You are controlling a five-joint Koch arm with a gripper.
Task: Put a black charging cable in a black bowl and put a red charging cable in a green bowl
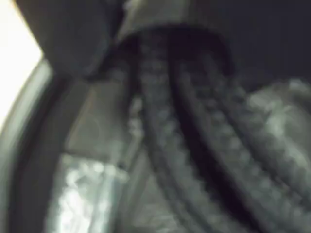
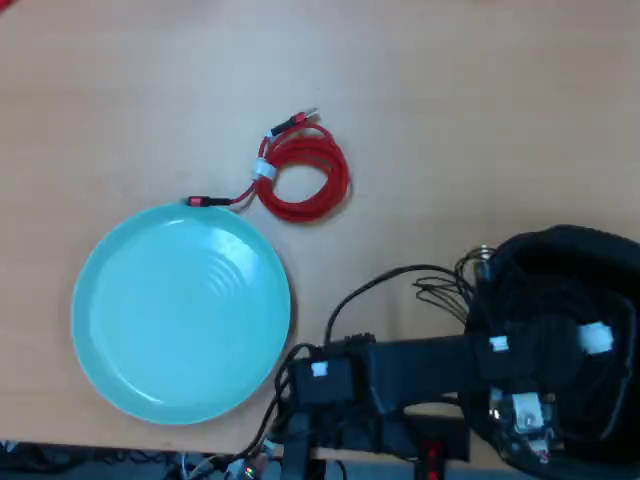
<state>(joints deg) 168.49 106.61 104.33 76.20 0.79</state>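
Observation:
The wrist view is blurred and filled by the black charging cable [image 1: 194, 136]. Its braided strands fan downward from under my gripper [image 1: 175, 36], which looks shut on them. Behind the strands are the glossy ridged walls of the black bowl [image 1: 82, 194]. In the overhead view my arm [image 2: 420, 365] reaches right over the black bowl [image 2: 560, 245] and hides the gripper tips and most of the cable. The red charging cable [image 2: 305, 180] lies coiled on the table, just above the upper right of the empty green bowl [image 2: 120, 300]. One of its plugs touches that rim.
The wooden table [image 2: 480, 120] runs wide across the top of the overhead view. The arm's base [image 2: 330, 400] and loose black wires [image 2: 430, 285] sit at the front edge between the two bowls.

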